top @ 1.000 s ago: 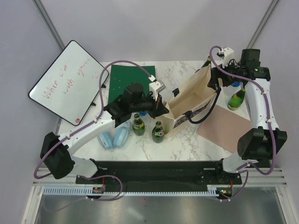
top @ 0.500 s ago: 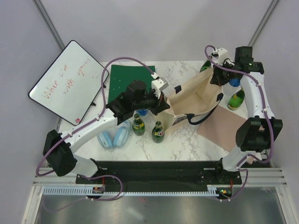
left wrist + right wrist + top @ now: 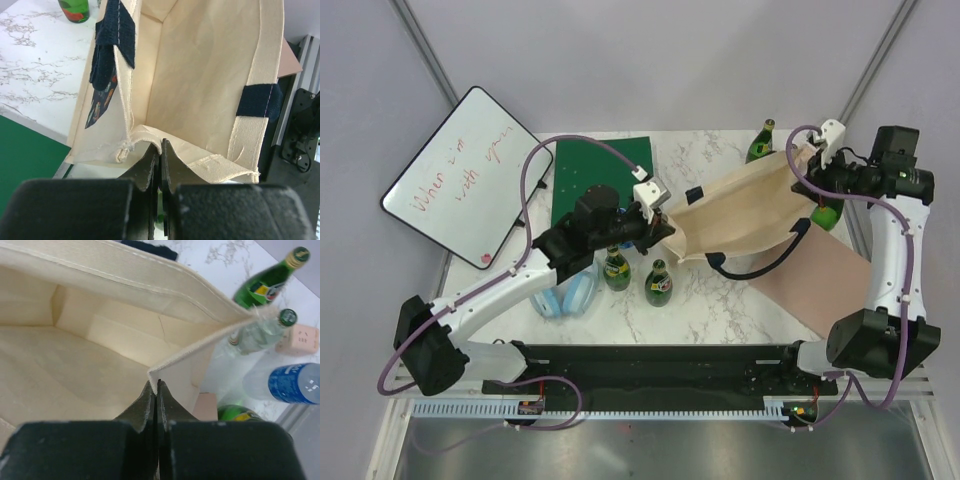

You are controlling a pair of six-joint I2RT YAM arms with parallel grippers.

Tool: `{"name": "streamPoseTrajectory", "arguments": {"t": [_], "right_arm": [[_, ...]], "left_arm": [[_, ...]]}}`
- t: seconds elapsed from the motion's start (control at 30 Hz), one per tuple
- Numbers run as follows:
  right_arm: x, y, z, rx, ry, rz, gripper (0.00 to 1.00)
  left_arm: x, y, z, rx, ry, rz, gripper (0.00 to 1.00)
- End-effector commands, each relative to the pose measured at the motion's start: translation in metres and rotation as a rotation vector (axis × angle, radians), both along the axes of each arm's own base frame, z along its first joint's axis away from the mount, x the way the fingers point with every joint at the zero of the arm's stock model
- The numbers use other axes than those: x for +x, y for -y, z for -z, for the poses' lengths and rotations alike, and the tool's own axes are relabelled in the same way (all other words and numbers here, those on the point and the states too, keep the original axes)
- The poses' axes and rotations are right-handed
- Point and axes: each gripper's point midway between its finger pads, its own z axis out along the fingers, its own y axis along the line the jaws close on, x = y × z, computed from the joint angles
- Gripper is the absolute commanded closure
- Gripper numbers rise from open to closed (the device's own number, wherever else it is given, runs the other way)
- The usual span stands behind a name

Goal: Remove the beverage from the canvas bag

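A black rail (image 3: 660, 358) runs along the near edge. Beyond it, on the white marble worktop (image 3: 720, 305), blue headphones (image 3: 565, 295) lie toward the left, two green bottles (image 3: 615, 268) stand mid-table, and a brown mat (image 3: 800, 275) reaches the right edge. The canvas bag (image 3: 740, 205) stretches from the middle to the right edge. The left gripper (image 3: 159, 155) is clamped on one rim and the right gripper (image 3: 156, 390) is pinched tight on the opposite one. A green mat (image 3: 590, 175) lies far left, and a whiteboard (image 3: 460, 175) overhangs the left edge. Another bottle (image 3: 760, 142) stands at the far edge, before grey walls (image 3: 650, 60).

**Bystanders on the marble table (image 3: 720, 300)**

Shows a whiteboard (image 3: 460, 175) with red handwriting, tilted, overhanging the far-left corner. Places a dark green mat (image 3: 585, 170) just beside it, blue headphones (image 3: 565, 295) near the front left, and a pinkish-brown mat (image 3: 815, 275) at the right. Catches a small peach block (image 3: 299, 338) in the right wrist view.
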Motion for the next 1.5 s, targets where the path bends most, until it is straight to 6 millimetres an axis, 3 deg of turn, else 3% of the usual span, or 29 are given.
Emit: {"name": "streamPoseTrajectory", "arguments": {"t": [0.0, 0.2, 0.33, 0.57, 0.7, 0.9, 1.33, 1.47], "right_arm": [[-0.019, -0.027, 0.016, 0.058, 0.029, -0.173, 1.00], [-0.005, -0.022, 0.024, 0.034, 0.112, -0.149, 1.00], [0.012, -0.016, 0.009, -0.023, 0.233, -0.152, 1.00], [0.018, -0.009, -0.019, -0.115, 0.350, -0.160, 1.00], [0.017, -0.011, -0.031, -0.093, 0.359, -0.144, 1.00], [0.017, -0.011, -0.049, -0.062, 0.353, -0.101, 1.00], [0.050, 0.006, -0.011, -0.009, 0.062, 0.069, 0.87], [0.064, -0.003, -0.007, -0.031, 0.036, 0.074, 0.75]], "left_arm": [[0.001, -0.003, -0.029, -0.031, 0.220, -0.011, 0.98], [0.015, 0.007, -0.016, 0.064, 0.310, -0.037, 0.98], [0.021, 0.019, -0.022, 0.075, 0.363, -0.027, 0.98], [0.013, 0.024, -0.027, 0.125, 0.464, -0.015, 0.98], [0.006, 0.023, -0.021, 0.128, 0.462, -0.020, 0.98], [-0.004, 0.033, -0.028, 0.024, 0.365, -0.008, 0.98], [-0.009, 0.048, -0.024, -0.193, -0.053, -0.064, 0.98], [0.008, 0.045, -0.014, -0.187, -0.105, -0.153, 0.93]]}}
